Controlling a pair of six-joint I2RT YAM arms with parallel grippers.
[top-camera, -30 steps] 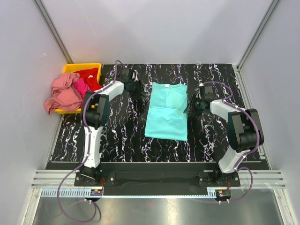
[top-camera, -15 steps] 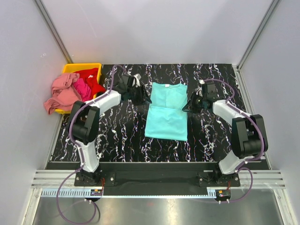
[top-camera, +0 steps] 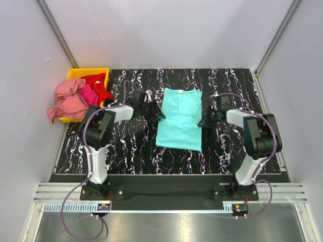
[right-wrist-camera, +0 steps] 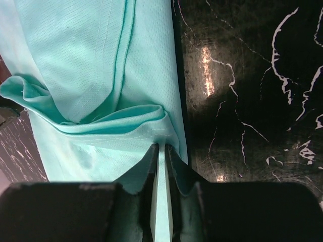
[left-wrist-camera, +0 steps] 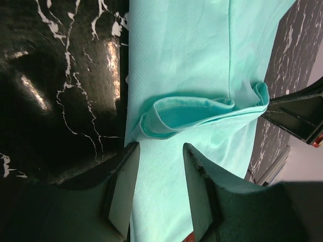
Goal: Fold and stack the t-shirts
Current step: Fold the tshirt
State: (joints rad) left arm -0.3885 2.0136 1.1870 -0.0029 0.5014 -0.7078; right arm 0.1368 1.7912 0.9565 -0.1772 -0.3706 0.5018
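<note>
A glossy black worktop (top-camera: 131,146) veined with white marbling fills the middle of the view. A yellow plastic bin (top-camera: 91,70) sits at its far left corner. Pale grey walls (top-camera: 166,30) enclose three sides. A silver metal rail (top-camera: 171,207) runs along the near edge.

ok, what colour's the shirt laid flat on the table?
Turquoise-teal. The t-shirt shows best in the top external view.

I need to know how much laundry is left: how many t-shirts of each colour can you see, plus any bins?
Turquoise-teal cloth t-shirt: 1
Salmon pink cloth t-shirt: 1
Magenta cloth t-shirt: 1
Red cloth t-shirt: 1
Yellow plastic bin: 1
Total: 5
</note>
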